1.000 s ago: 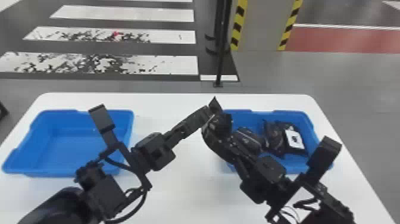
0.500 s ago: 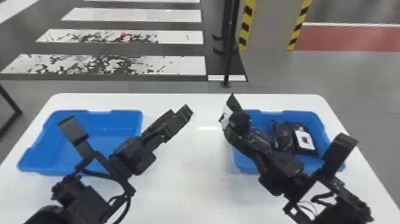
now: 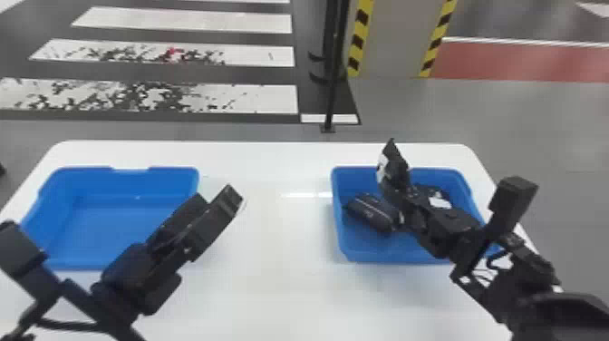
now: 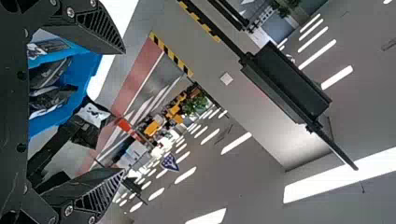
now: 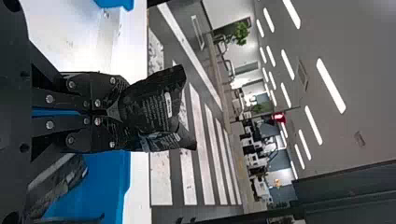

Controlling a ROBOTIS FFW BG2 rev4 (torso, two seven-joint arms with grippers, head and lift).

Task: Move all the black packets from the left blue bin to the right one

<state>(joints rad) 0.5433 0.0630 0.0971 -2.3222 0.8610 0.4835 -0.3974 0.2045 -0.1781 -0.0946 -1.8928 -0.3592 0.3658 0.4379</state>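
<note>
Right gripper (image 3: 396, 183): fingers clenched on a black packet (image 3: 390, 165), held up over the right blue bin
Right blue bin (image 3: 394, 259): on the tabletop (image 3: 281, 290), by its right edge, with more black packets (image 3: 371, 212) inside
Left gripper (image 3: 216, 199): fingers spread apart, gripping nothing, near the left blue bin's right side
Left blue bin (image 3: 104, 222): toward the tabletop's far left corner

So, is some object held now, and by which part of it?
Yes: the right gripper pinches a crumpled black plastic packet by one end, the rest sticking out beyond. The left gripper holds nothing.
</note>
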